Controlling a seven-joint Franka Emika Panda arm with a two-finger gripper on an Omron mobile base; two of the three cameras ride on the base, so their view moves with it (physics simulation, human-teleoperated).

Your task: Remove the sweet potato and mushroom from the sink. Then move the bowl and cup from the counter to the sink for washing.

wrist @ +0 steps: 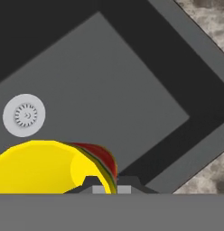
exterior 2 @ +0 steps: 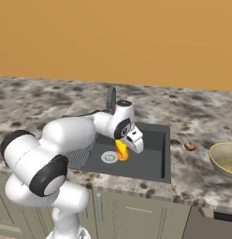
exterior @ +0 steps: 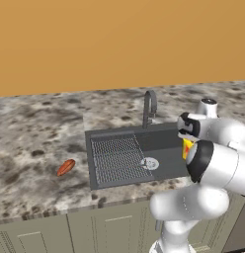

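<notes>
My gripper (exterior 2: 126, 145) is shut on the rim of the yellow cup (exterior 2: 121, 151) and holds it tilted just above the floor of the dark grey sink (exterior 2: 148, 163), near the round drain (exterior 2: 109, 157). In the hand view the cup (wrist: 37, 168) fills the lower left, its red-marked rim pinched at my gripper (wrist: 112, 185), with the drain (wrist: 24, 115) beyond. The orange-red sweet potato (exterior: 65, 167) lies on the counter left of the sink (exterior: 164, 141). On the counter right of the sink lies the brown mushroom (exterior 2: 190, 146). The tan bowl (exterior 2: 225, 159) stands at the far right.
The arched faucet (exterior: 149, 107) rises behind the sink. A ribbed drainer grid (exterior: 116, 159) takes up the sink's left part. Speckled stone counter (exterior: 35, 138) runs on both sides, with an orange wall behind and cabinet fronts below.
</notes>
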